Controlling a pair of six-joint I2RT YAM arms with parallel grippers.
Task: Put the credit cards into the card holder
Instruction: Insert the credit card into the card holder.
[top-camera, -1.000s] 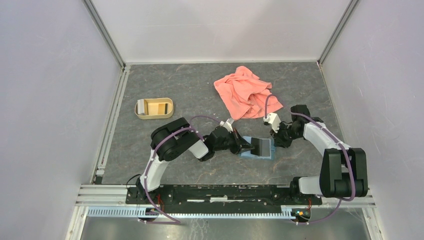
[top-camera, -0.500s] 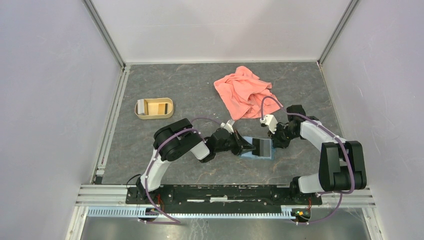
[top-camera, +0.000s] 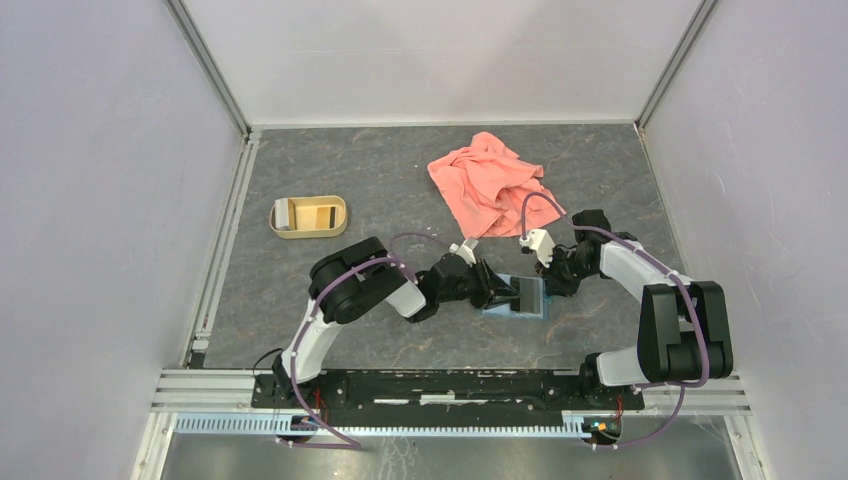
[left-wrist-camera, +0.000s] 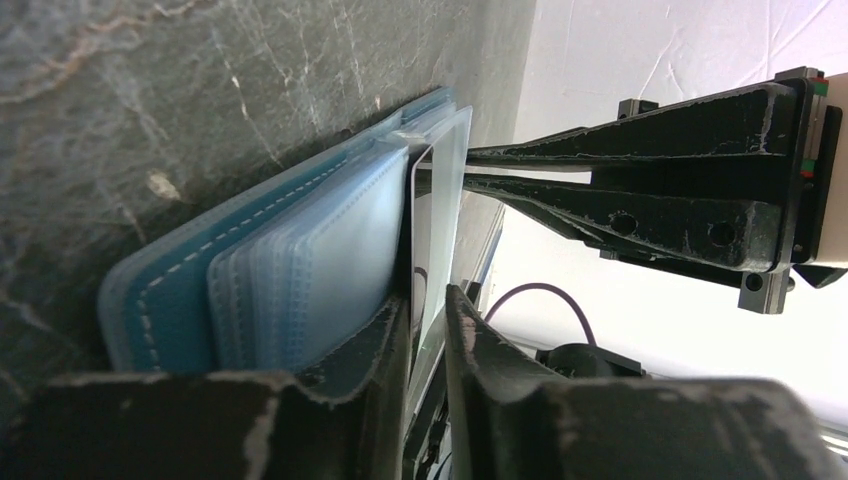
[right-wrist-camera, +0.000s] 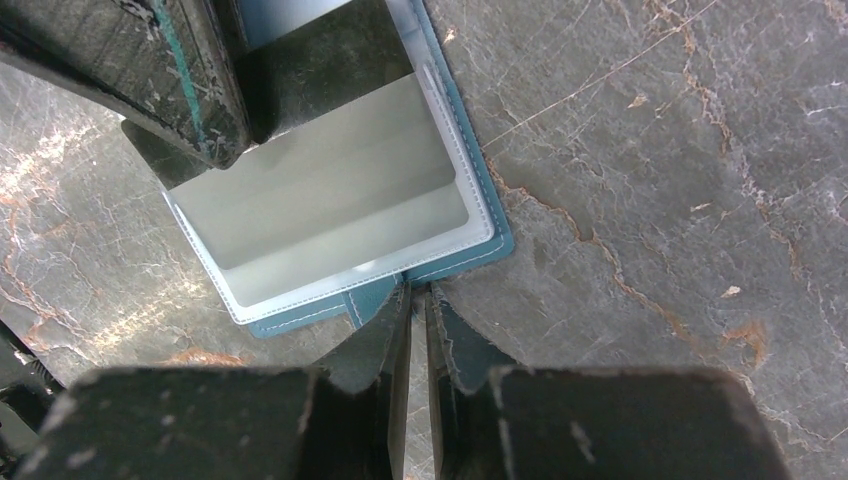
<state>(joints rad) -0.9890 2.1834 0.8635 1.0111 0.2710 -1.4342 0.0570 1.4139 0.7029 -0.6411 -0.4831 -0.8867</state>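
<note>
The teal-blue card holder (top-camera: 497, 309) lies open on the table between both arms, its pale clear sleeves (left-wrist-camera: 300, 250) fanned out. One card (left-wrist-camera: 421, 230) lies nearly flat, partly inside a sleeve; from above it shows as a dark rectangle (top-camera: 528, 292). My left gripper (left-wrist-camera: 428, 295) straddles the card's near end with its jaws slightly apart, a gap on the right side. My right gripper (right-wrist-camera: 412, 290) is shut on the holder's teal edge tab (right-wrist-camera: 385, 300), pinning it down. More cards (top-camera: 320, 213) lie in the tan tray.
The tan oval tray (top-camera: 283, 231) sits at the left of the table. A salmon-pink cloth (top-camera: 495, 185) is bunched behind the holder, close to the right arm. White walls enclose the table on three sides.
The left gripper's jaws have parted from a tight pinch on the card, after pushing it rightwards toward the holder. The right arm shifted slightly left early on, then held still.
</note>
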